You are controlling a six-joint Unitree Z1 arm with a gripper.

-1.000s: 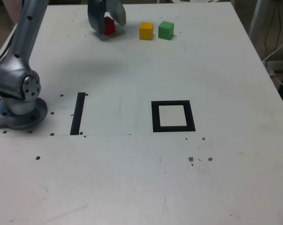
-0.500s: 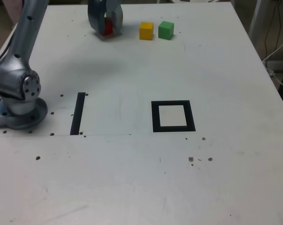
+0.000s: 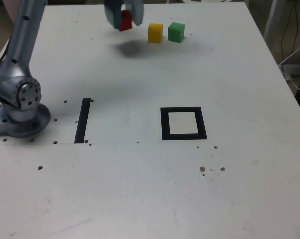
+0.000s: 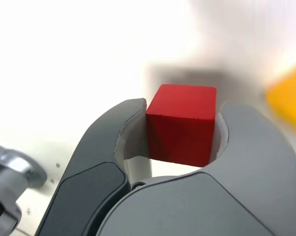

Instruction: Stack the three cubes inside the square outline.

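White table; end effector grips red cube

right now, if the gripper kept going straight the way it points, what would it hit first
Probably the bare white table: the gripper, shut on the red cube, points down. The yellow cube sits off to the exterior view's right, though depth is unclear.

A white table bears yellow cube, green cube, square outline.
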